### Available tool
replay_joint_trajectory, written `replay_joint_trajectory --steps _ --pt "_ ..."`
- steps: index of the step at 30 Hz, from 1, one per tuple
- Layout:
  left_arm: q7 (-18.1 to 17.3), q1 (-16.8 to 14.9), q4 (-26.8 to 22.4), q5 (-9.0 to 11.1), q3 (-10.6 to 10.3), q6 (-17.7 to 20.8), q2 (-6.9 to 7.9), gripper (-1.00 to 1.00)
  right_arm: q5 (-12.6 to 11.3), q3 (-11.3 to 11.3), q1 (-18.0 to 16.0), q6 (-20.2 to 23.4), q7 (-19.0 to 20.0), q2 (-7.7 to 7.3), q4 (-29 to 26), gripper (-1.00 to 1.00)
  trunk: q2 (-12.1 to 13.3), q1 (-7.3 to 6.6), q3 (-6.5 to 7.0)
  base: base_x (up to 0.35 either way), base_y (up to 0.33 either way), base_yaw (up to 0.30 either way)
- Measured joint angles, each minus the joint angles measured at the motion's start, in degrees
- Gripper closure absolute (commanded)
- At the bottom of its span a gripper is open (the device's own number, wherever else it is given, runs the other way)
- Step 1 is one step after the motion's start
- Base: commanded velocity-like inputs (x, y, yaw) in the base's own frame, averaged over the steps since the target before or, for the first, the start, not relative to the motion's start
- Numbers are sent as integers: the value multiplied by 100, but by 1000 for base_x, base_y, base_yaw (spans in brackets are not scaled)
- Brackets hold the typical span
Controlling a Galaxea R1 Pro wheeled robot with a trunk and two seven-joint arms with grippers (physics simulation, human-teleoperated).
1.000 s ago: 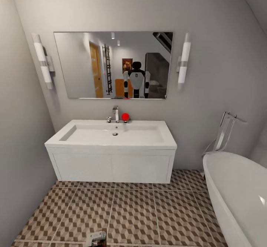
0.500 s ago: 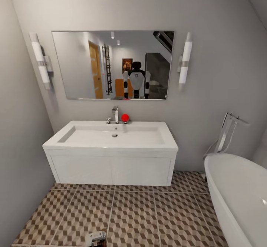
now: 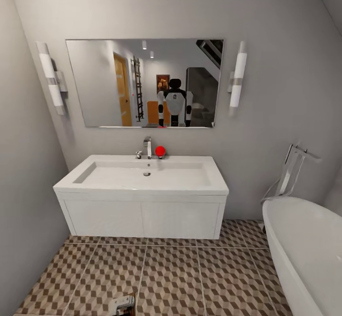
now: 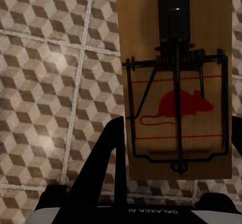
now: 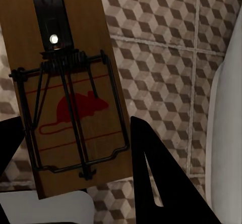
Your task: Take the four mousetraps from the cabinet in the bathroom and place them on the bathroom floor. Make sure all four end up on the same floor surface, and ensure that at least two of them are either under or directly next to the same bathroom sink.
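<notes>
Brown wooden mousetrap (image 4: 176, 82) pinched in closed left gripper (image 4: 171, 148); second mousetrap (image 5: 68, 88) likewise clamped in right gripper (image 5: 75, 148). Cube-patterned bathroom floor (image 4: 45, 82) directly below both. White sink (image 3: 142, 183) ahead, well apart. Advised: approach, lower level, release flat beside sink front, wire upward

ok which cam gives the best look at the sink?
Head view: the whole sink sits centred under the mirror, basin and front visible. Both wrist views show a mousetrap held over the bathroom floor, none of the sink identifiable.
</notes>
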Motion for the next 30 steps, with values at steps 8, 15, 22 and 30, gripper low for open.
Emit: replay_joint_trajectory --steps 8,15,22,30 --pt "-25 113 5 -29 -9 -31 66 100 10 5 1 16 73 -6 -4 100 0 0 0 0 0 0" --pt "-30 303 -2 -62 -11 -111 222 100 11 5 0 26 207 -6 -4 100 0 0 0 0 0 0" --pt "-28 429 -5 -63 -11 -315 352 100 12 5 0 28 386 -8 -4 100 0 0 0 0 0 0" --pt "-27 455 -9 -60 -13 -383 366 100 11 10 3 59 824 -57 -2 100 0 0 0 0 0 0"
